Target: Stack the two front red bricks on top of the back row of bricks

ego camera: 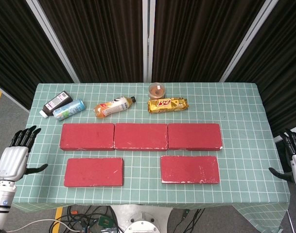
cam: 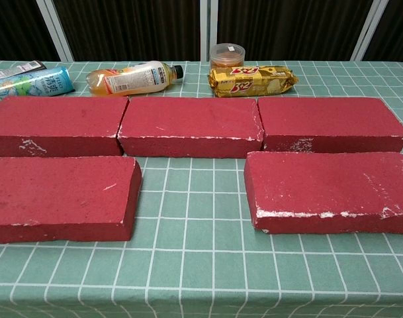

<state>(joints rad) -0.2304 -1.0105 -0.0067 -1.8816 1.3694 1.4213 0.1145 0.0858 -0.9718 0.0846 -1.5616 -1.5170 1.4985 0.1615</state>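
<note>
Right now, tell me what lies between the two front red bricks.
Nothing: in both views only bare green checked tablecloth separates the left front brick from the right front brick.

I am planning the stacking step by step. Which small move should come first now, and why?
Probably bring the left hand inward over the front left brick. Both front bricks lie flat on the table, untouched, the back row bears nothing, and both hands hang open off the table's sides. The right hand could equally start with the front right brick.
</note>
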